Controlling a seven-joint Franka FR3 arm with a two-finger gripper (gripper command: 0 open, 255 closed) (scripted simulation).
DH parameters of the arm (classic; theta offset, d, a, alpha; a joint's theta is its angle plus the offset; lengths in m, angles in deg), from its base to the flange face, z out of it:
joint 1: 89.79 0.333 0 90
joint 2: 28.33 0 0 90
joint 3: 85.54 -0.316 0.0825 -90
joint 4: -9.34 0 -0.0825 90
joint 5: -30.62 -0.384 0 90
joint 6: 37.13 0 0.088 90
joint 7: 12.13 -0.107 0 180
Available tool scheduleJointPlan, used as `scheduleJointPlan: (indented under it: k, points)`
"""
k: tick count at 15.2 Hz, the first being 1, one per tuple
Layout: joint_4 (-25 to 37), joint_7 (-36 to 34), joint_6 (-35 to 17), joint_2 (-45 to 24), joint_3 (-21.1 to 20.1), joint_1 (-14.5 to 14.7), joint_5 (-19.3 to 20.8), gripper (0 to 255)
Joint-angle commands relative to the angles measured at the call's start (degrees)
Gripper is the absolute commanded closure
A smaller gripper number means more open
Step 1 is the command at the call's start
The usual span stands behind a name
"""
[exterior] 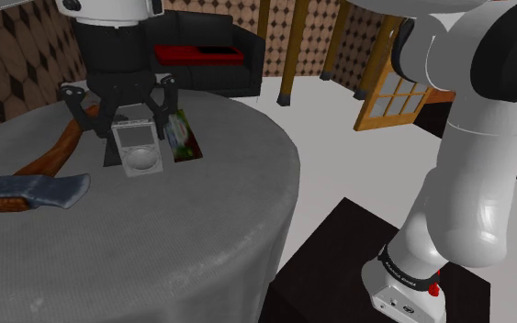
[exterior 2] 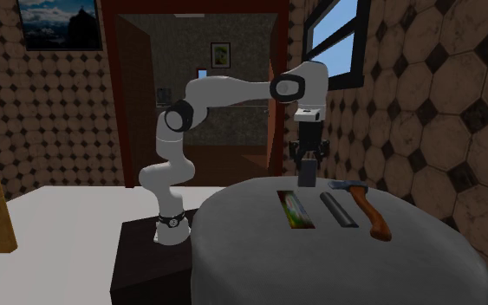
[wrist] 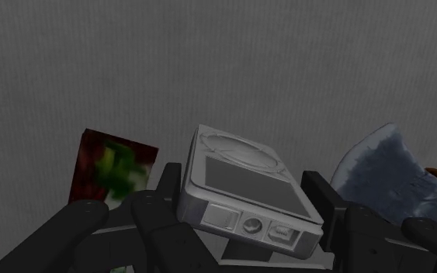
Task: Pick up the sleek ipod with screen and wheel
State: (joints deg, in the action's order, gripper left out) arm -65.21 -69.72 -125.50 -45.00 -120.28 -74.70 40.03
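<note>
The big round grey surface (exterior: 201,229) is under everything. If the ipod slips out, it will drop back onto this surface and the pick-up will fail. The white arm (exterior: 472,156) reaches over it, and a fast or jerky move could shake the ipod loose.

In the shoulder view the axe (exterior: 36,191) lies flat at 8 o'clock from the ipod. It is well apart, so I think it is not in the way. The picture card (exterior: 181,136) lies near the ipod at 3 o'clock, and a swing that way could bump it.

The grey ipod (exterior: 139,147) hangs with its screen up and its wheel down. It looks lifted off the surface, but I cannot be sure its low end is free. The black gripper (exterior: 128,105) is at 12 o'clock from the ipod and holds it. In the wrist view a finger (wrist: 168,186) presses on each long side, near the screen end. The hold is only on thin, smooth edges, so the ipod could tip or slide.
</note>
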Motion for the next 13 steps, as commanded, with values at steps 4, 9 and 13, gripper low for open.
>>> scheduleJointPlan:
  k: [4, 9, 13]
  points:
    - [6.56, -0.39, 4.83, -1.97, -0.08, 1.53, 1.16, 255]
    - [14.69, -0.74, 10.36, -4.8, -0.03, 3.78, 2.9, 255]
    - [18.98, -0.86, 13.1, -6.44, 0.09, 5.18, 3.92, 255]
